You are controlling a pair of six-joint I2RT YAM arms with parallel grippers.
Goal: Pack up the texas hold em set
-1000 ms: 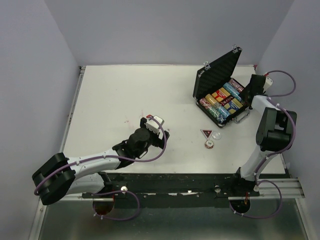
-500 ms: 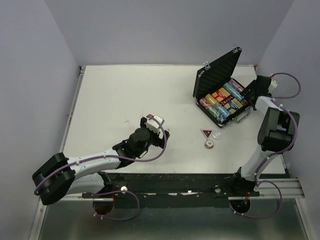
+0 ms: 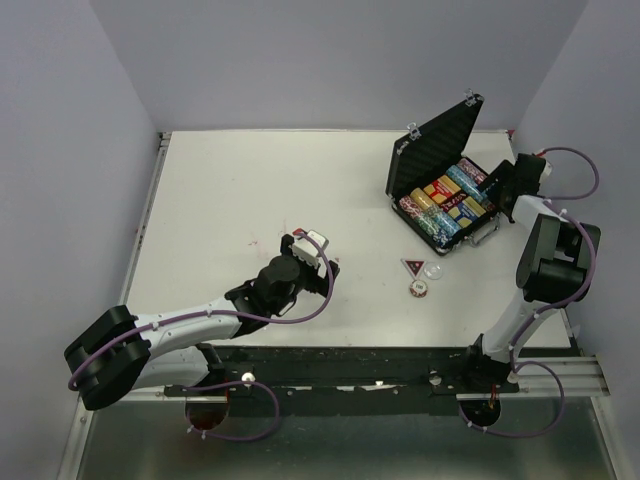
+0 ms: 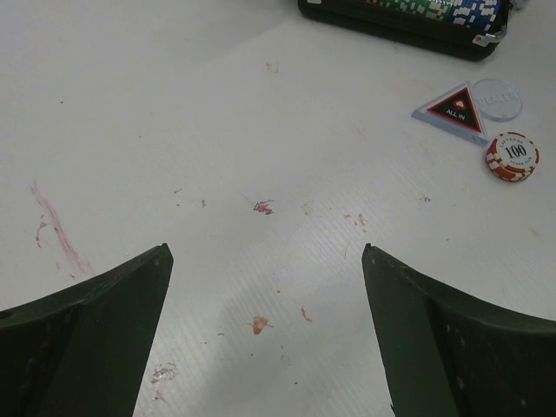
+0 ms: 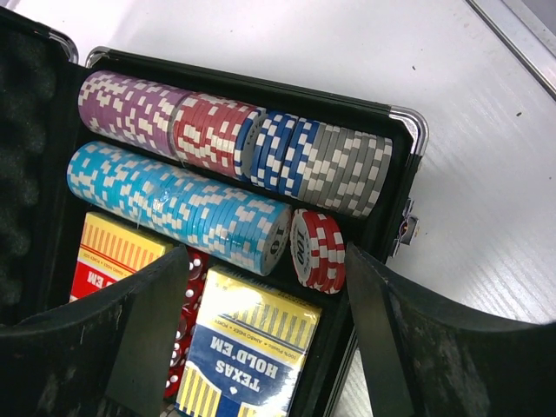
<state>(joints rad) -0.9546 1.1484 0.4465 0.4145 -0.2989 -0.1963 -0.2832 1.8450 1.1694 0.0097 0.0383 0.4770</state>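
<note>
From above, the open black case is sitting far right on the worktop, the right hand at its right edge. Left wrist: the left hand is hovering spread wide; triangular marker, clear disc and red chip stack are lying beyond. Right wrist: the right hand is gaping over chip rows and a card deck.

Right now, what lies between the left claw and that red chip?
Nothing: the left wrist view shows only bare, stained table between the left gripper and red chip.

White table, reddish smears, pale grey walls.
</note>
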